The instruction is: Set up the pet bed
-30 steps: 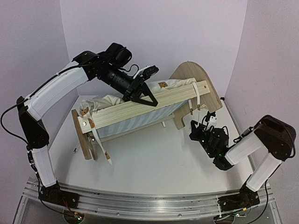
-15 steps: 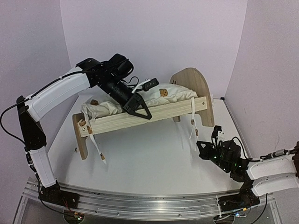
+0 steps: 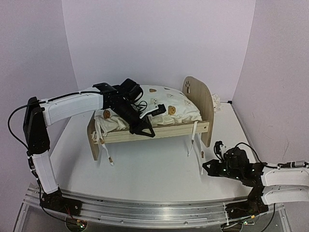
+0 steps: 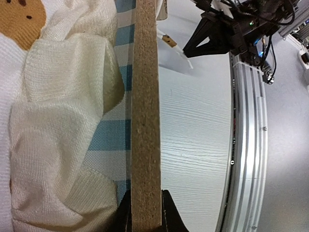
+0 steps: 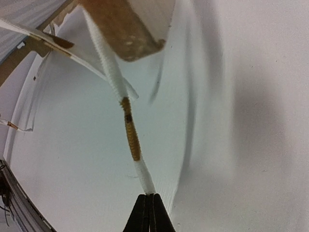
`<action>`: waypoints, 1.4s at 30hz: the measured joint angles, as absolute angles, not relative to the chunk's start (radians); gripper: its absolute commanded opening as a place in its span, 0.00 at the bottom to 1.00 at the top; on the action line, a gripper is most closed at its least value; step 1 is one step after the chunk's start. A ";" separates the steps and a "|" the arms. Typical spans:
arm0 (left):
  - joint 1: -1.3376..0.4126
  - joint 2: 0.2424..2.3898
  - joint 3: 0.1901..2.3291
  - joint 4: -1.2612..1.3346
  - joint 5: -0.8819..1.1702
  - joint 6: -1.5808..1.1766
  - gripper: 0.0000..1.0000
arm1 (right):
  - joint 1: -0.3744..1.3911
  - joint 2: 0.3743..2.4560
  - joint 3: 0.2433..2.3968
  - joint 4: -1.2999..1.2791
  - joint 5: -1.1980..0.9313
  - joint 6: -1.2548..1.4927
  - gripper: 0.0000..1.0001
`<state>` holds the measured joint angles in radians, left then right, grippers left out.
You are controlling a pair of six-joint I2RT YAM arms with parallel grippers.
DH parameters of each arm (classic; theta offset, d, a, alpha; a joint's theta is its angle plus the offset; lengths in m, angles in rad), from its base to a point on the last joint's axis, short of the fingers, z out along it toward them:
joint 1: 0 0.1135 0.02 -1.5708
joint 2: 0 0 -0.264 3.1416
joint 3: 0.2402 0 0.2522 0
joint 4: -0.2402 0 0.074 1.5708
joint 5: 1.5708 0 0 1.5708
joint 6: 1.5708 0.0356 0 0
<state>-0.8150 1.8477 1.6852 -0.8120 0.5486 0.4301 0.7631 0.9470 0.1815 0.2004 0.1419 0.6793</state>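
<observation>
Pet bed: I see the pet bed (image 3: 174,130) held up over the middle of the counter (image 3: 145,169) by the left pincer, long side toward me, not quite level.
Headboard: the rounded headboard (image 3: 198,96) is at my right end, with a paw-print cutout near its top; the low footboard (image 3: 93,142) is at my left end.
Cushion: the cream cushion (image 3: 169,108) with brown bear prints lies in the frame. It is puffed up toward the headboard and bunched and wrinkled toward the footboard.
Striped base: on the left wrist camera I get a strip of the blue-and-white base (image 4: 108,135) between the cushion fabric and the side rail (image 4: 146,121).
Left pincer: the left pincer (image 3: 143,129) comes in over the cushion and is clamped on the near side rail. On its own camera, one finger sits on each face of the board's edge.
Right pincer: the right pincer (image 3: 205,166) sits low over the counter, in front of the headboard end and apart from the frame. Its fingertips (image 5: 145,215) are pressed together on the end of a tie strap (image 5: 129,130).
Tie strap: white with a brown stretch partway along, it runs from the pinched tips up toward the wooden leg above.
Other ties: more white ties hang loose from the near rail, one by the footboard (image 3: 110,157) and one near the headboard (image 3: 191,142).
</observation>
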 measured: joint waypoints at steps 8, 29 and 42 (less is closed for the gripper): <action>-0.807 1.889 1.531 -0.652 0.526 0.563 0.00 | 0.763 0.951 0.271 0.055 0.003 0.696 0.00; -0.798 1.930 1.424 -0.438 0.630 0.779 0.60 | 0.765 0.979 0.417 -0.203 -0.171 0.962 0.00; -0.902 1.625 1.155 -0.109 0.732 0.524 0.59 | 0.765 1.024 0.480 -0.202 -0.201 1.133 0.00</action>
